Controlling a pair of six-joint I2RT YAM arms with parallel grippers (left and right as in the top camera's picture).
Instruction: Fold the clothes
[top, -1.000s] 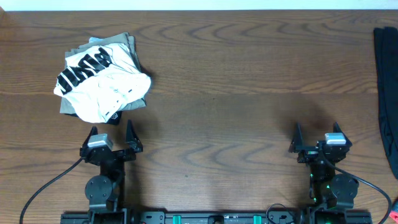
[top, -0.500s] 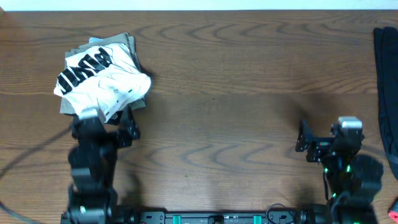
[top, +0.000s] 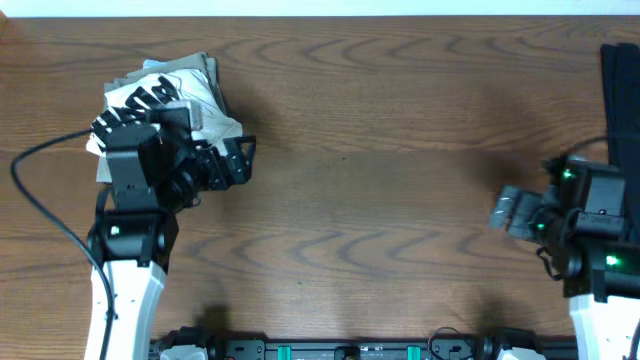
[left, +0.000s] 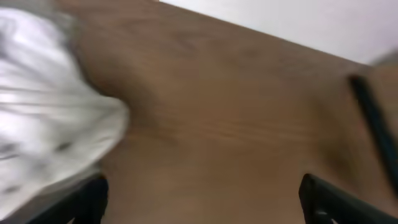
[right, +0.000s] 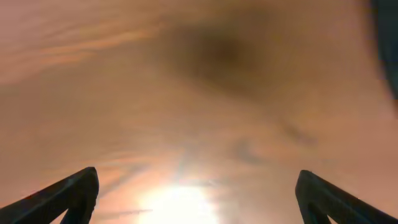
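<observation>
So: left claw (top: 240, 162) and right claw (top: 510, 212) both released, empty. Along worktop (top: 400, 120) right edge: black pants (top: 622, 100), long axis running away from me, rightward and beyond my right claw; right arm nearer.

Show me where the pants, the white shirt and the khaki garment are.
pants (top: 622, 95), overhead view, black fabric at the right edge
white shirt (top: 135, 97), overhead view, its black lettering
khaki garment (top: 195, 72), overhead view, top right corner
</observation>
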